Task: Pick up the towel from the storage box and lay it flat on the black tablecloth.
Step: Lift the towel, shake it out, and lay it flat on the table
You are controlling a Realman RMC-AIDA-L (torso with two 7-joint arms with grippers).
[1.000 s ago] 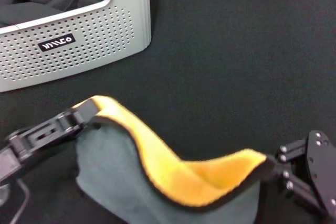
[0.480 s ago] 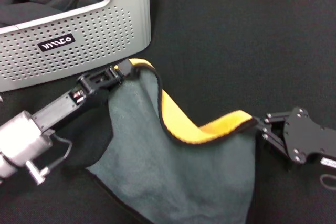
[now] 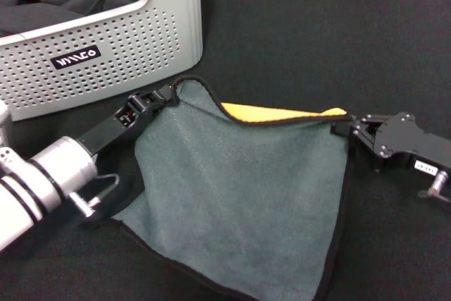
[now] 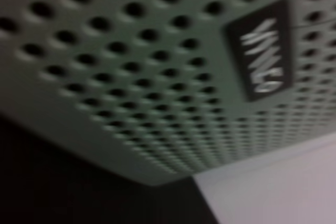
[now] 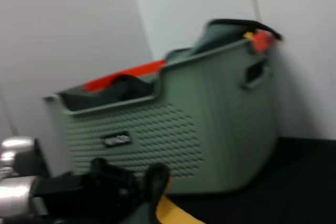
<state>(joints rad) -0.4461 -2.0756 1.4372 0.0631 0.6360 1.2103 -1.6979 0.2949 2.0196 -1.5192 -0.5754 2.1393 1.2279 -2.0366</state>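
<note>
**A:** Where was the towel (image 3: pixel 239 188) seen?

**B:** Out of the box (image 3: pixel 106 54), spread grey-green face up on the tablecloth (image 3: pixel 317 40), just beside the box. One far corner was pinched in the closed left gripper (image 3: pixel 169 94), the other in the closed right gripper (image 3: pixel 345 128).

**A:** How much of the task was judged complete?

**B:** Most of it. Between the grippers the far edge was folded over, so a yellow strip (image 3: pixel 282 113) was shown. That edge remained to be flattened and both corners released.
</note>
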